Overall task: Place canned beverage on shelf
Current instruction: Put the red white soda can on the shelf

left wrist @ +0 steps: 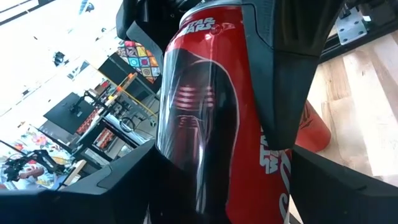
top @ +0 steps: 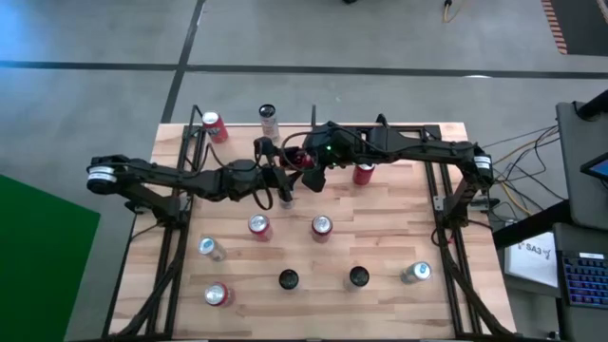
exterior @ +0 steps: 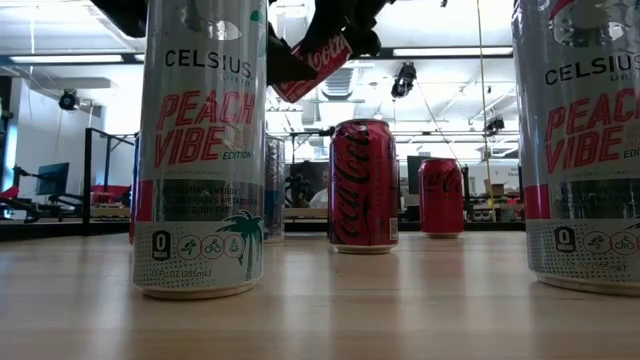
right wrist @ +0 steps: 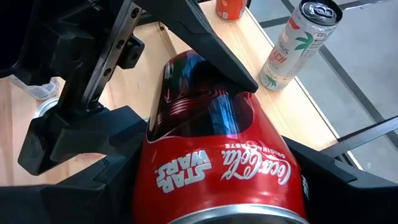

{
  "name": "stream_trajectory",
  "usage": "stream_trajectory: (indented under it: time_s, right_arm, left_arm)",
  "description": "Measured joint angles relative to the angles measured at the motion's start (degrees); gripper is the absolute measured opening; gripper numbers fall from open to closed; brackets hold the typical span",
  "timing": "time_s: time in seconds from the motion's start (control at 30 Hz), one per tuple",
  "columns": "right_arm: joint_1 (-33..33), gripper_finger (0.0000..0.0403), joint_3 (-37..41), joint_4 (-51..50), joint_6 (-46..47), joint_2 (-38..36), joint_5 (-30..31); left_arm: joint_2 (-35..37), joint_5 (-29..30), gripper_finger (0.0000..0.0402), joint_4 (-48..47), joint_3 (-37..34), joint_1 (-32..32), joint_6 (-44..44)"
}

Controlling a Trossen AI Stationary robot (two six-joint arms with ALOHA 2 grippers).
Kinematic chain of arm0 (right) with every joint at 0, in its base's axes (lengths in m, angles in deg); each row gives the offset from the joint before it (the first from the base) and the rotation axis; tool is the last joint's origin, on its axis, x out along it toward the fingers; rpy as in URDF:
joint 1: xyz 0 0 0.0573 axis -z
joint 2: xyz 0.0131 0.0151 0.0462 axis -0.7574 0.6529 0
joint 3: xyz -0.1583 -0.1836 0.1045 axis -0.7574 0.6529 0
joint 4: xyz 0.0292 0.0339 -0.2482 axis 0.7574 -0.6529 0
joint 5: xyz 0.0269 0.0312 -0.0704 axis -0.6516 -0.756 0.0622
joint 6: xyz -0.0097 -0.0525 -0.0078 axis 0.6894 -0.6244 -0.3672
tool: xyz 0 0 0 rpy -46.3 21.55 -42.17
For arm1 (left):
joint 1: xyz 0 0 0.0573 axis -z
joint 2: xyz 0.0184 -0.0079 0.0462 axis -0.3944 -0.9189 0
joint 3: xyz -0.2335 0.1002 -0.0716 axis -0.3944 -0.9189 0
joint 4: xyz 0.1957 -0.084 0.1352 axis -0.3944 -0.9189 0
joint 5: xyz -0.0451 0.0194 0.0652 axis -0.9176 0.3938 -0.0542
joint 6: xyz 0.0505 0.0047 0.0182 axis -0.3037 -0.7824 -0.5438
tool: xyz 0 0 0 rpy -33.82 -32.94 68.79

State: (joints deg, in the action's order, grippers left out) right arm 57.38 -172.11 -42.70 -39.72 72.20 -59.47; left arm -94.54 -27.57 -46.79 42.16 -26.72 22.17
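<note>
While both end effectors clasp it, the Coca-Cola can [right wrist: 217, 143] hangs tilted above the table.

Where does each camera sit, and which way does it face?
High view: overhead, straight down on the table; both arms, left hand and right hand meeting at the red Coke can.
Low view: table-top height, level across past a Celsius can; arms at the top edge.
Left wrist view: on the left wrist, facing the Coke can; own hand below.
Right wrist view: on the right wrist, looking onto the can its hand grips.
Shared: every view shows that can.
</note>
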Motion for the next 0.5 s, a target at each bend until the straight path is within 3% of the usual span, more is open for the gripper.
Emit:
stream_trajectory:
  time_s: [0.2, 0.37, 0.5]
  right_arm:
    - [0.04, 0.0292, 0.0, 0.0, 0.6, 0.0, -0.78]
    - [0.15, 0.0381, -0.15, 0.67, 2.91, -0.17, -1.55]
    - [0.13, 0.0366, -0.14, 0.95, 2.86, -1.02, -1.47]
  left_arm:
    - [0.04, -0.07, 0.0289, 0.59, -0.52, 0.0, 3.13]
    - [0.09, 0.66, 0.0289, 2.04, -1.35, 0.0, 8.28]
    - [0.21, 0.24, 0.0289, 5.93, -2.91, 0.22, 10.62]
